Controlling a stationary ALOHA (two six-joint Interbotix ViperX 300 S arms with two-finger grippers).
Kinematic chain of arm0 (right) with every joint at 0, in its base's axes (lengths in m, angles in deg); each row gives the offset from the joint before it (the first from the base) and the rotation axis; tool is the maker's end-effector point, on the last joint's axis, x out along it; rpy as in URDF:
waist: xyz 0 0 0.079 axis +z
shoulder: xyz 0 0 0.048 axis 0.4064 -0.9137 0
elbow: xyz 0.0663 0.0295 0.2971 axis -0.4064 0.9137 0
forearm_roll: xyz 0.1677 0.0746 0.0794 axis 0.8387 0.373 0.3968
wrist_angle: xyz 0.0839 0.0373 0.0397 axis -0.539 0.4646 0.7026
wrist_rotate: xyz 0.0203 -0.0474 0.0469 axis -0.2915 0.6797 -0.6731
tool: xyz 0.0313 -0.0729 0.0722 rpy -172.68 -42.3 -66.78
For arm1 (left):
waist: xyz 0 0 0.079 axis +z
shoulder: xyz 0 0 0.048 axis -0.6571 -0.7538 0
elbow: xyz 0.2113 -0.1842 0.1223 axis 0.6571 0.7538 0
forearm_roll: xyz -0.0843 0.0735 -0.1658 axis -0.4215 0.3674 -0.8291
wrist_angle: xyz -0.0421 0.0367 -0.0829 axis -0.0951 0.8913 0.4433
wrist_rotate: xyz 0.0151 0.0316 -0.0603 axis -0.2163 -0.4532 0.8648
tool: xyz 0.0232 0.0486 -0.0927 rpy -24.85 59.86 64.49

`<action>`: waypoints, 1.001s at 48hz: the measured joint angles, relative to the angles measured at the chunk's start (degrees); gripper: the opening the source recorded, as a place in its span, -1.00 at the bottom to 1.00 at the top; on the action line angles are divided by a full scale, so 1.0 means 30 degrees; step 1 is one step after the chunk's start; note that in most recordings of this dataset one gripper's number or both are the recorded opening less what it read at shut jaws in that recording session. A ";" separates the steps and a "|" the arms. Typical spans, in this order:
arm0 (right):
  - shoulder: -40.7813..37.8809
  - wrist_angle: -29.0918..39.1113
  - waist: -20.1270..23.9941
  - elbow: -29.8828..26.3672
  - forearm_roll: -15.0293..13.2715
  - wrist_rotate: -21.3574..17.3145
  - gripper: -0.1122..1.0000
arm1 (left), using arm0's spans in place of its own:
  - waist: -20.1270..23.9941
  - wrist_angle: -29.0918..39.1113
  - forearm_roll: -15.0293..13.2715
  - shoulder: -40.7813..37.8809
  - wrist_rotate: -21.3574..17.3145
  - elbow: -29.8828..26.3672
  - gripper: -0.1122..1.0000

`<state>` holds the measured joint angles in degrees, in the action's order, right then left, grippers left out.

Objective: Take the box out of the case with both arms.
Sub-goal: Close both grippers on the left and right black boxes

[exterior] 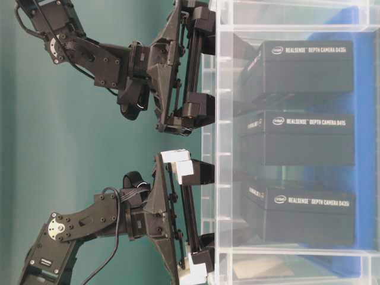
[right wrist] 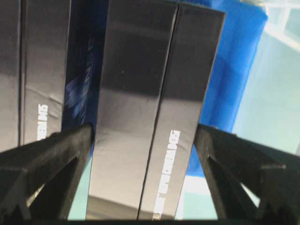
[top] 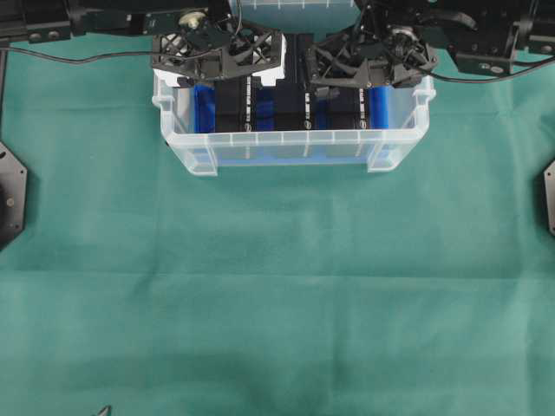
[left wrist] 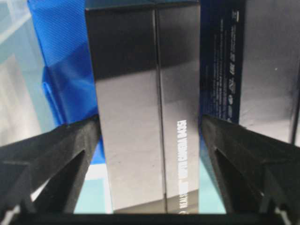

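Three black boxes stand on edge side by side inside the clear plastic case (top: 290, 143), which sits at the far middle of the green worktop (top: 277, 286) with a blue sheet (exterior: 365, 172) lining its bottom. The left box (top: 236, 106), the middle box (top: 299, 104) and the right box (top: 351, 106) look alike: rigid cardboard cartons with a glossy black finish and white lettering.

The left gripper (top: 217, 54) hangs over the left box with its fingers (left wrist: 70, 154) spread wide, one on each side of that box; in the left wrist view there is a narrow gap on the right side, and the left side looks close to touching. The right gripper (top: 368, 59) straddles the right box in the same way, fingers (right wrist: 61, 154) wide, the left one near or on the box face, the right one also close to the box.

The cartons seem stiff and probably fairly light, so they should bear a firm squeeze across their broad flat faces without crushing. The gloss suggests a slippery surface, so a weak pinch could let a box slide out on the lift. The best hold is likely across the narrow width, well down from the top edge. The middle box stands with a small gap to each of its neighbours but could still be dragged along.
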<state>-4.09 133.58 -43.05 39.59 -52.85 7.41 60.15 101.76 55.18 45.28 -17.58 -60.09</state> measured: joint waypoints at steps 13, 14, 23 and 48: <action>0.0088 0.0293 0.0029 0.0000 -0.0117 0.0000 0.37 | -0.0088 0.1055 -0.0088 -0.0059 -0.0732 -0.0234 0.32; 0.0117 0.0234 0.0000 0.0029 -0.0146 -0.0029 0.37 | -0.0088 0.1084 -0.0117 -0.0059 -0.0732 -0.0264 0.32; 0.0352 -0.0146 0.0029 0.0088 -0.0557 -0.0732 0.37 | -0.0117 0.1377 -0.0117 0.0000 -0.0762 -0.0352 0.32; 0.0352 0.0029 0.0000 0.0088 -0.0645 -0.0967 0.37 | -0.0117 0.1582 -0.0117 0.0117 -0.0732 -0.0352 0.32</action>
<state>-3.04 133.67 -43.05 39.85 -54.78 4.51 59.80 106.50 54.83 45.63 -19.77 -61.14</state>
